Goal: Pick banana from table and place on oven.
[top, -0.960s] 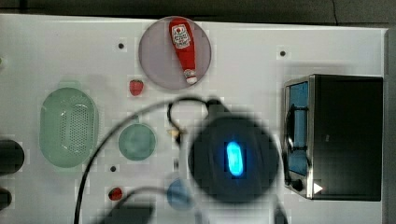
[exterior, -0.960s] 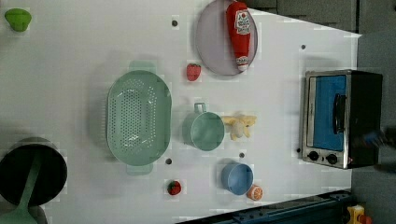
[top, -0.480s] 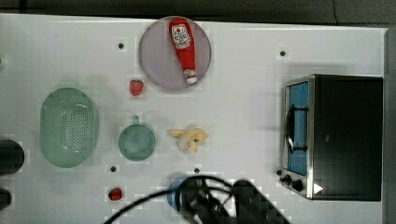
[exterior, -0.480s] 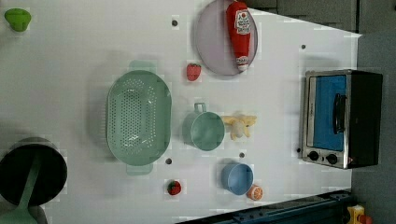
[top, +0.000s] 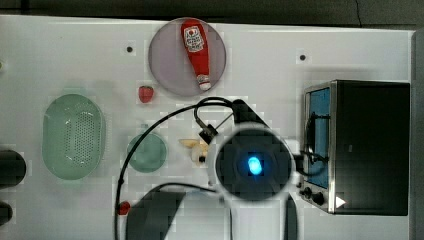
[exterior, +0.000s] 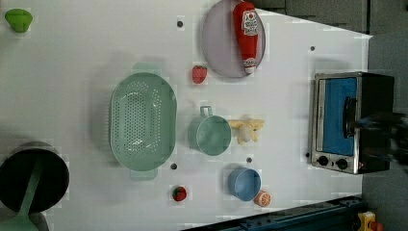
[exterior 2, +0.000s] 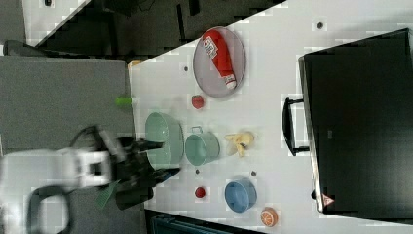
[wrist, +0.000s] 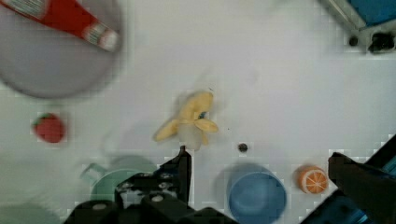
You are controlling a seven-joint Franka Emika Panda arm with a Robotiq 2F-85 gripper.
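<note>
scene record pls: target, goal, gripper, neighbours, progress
target: banana, lying on the table, not held
goal: oven, door shut, top bare
gripper: open, above the banana, holding nothing
neighbours: green cup just to the left view's left of the banana, close; blue cup and orange slice nearer the left view's bottom
other: ketchup bottle on a plate; colander
progress: pick not yet done

The pale yellow banana (exterior: 246,131) lies flat mid-table (exterior: 72,57); the closed, blue-doored oven (exterior: 353,122) stands by one table edge.
</note>
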